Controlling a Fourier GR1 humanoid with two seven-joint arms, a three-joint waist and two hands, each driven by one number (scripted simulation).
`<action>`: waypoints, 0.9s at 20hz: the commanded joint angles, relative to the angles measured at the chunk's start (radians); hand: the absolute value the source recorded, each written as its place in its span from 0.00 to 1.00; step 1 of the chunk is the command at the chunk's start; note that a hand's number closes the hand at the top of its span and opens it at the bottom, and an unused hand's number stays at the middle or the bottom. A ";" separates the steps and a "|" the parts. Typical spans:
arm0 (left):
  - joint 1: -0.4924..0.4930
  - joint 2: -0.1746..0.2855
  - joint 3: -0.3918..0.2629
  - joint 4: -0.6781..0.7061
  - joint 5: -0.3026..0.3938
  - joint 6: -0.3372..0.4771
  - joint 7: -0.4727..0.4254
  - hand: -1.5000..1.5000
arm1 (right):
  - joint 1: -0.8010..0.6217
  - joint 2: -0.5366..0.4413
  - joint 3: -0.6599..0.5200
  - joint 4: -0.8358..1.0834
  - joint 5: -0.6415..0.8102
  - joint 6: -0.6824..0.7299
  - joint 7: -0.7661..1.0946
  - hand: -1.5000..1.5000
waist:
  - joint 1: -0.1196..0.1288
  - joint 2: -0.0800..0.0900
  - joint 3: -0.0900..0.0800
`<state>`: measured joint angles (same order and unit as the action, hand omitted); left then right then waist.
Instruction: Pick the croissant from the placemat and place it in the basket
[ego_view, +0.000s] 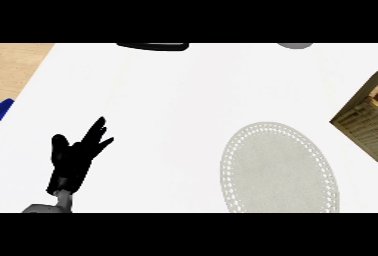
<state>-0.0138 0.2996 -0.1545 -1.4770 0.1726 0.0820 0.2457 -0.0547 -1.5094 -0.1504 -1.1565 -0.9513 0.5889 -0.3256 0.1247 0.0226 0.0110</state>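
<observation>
The robot's left hand (70, 160) rests at the lower left of the white counter (184, 90), fingers straight and slightly spread, pointing up and away from the body, with nothing in them. It lies well apart from everything the task concerns, a posture that reads as parked, not working.

At lower right lies the oval grey placemat (279, 167), its dotted border visible all round except where the lower edge of the view cuts it off. No croissant shows on it; the mat's surface is bare. Just beyond its upper right rim, apart from it, a corner of the woven tan basket (359, 122) juts in from the right edge, set close enough to the mat that a short carry would link the two. The basket's inside is largely out of view, so whether the croissant lies there cannot be told. The right hand shows nowhere in the view.

With the mat bare and the nearer hand out of sight, the pick appears done, though the placing cannot be confirmed from here.

Along the far edge sit a flat dark object (153, 46) and a small grey one (295, 45), both cut off by the view. A blue shape (4, 107) shows at the left edge.
</observation>
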 joint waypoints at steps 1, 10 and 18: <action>0.054 -0.010 -0.037 0.042 -0.012 -0.003 0.054 0.50 | -0.044 0.012 0.050 0.050 0.173 -0.162 -0.008 1.00 | 0.013 0.014 -0.008; 0.021 -0.005 -0.014 0.069 0.000 -0.018 0.062 0.50 | -0.222 0.080 0.124 0.197 0.420 -0.154 -0.186 0.00 | 0.000 0.013 -0.007; 0.040 -0.011 -0.010 0.082 -0.014 -0.013 0.029 0.50 | -0.410 0.160 0.132 0.395 0.443 -0.040 -0.202 0.00 | -0.013 0.011 -0.008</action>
<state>-0.0005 0.2931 -0.1508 -1.4832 0.1695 0.0685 0.2319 -0.3823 -1.3752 -0.0141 -0.8541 -0.5133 0.4908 -0.5214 0.1240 0.0223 0.0122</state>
